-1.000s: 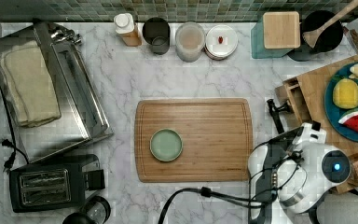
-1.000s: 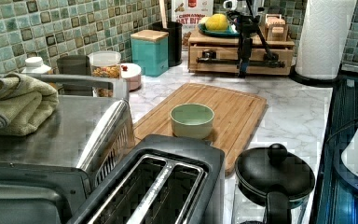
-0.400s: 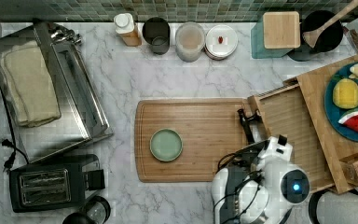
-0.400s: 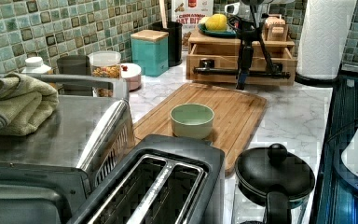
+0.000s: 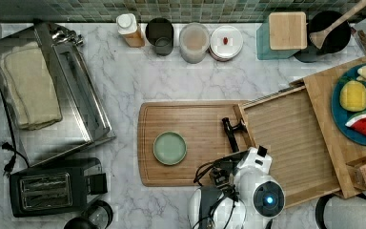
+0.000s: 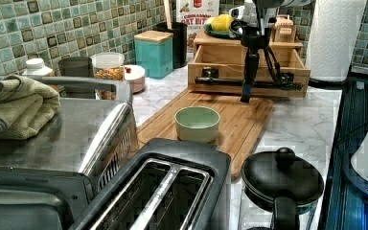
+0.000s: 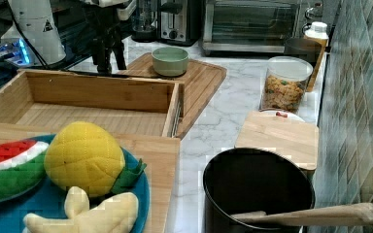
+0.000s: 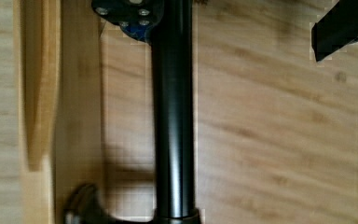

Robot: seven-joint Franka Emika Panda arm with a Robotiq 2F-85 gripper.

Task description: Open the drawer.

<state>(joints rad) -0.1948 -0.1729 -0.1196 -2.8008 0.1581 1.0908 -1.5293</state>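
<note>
The light-wood drawer (image 5: pixel 290 143) stands pulled far out of its unit, its front reaching over the cutting board (image 5: pixel 190 119). Its grained bottom is bare in the right view (image 7: pixel 92 119). The long black bar handle (image 5: pixel 232 134) runs along the drawer front, also seen in the left view (image 6: pixel 268 85). My gripper (image 5: pixel 235 158) hangs at the handle, near its middle. In the wrist view the handle (image 8: pixel 172 121) lies between my two fingers, one finger (image 8: pixel 123 11) close beside it and the other well apart, so the gripper (image 8: pixel 235 23) is open.
A green bowl (image 5: pixel 169 148) sits on the cutting board. The unit's wooden top carries a blue fruit plate (image 5: pixel 357 102). A toaster oven (image 5: pixel 52 90), toaster (image 5: pixel 47 191), jars (image 5: pixel 194 42) and a black utensil pot (image 5: pixel 331 31) line the counter edges.
The drawer has slid out from nearly shut to wide open, toward the top view's left. My gripper travelled with the handle over the cutting board.
</note>
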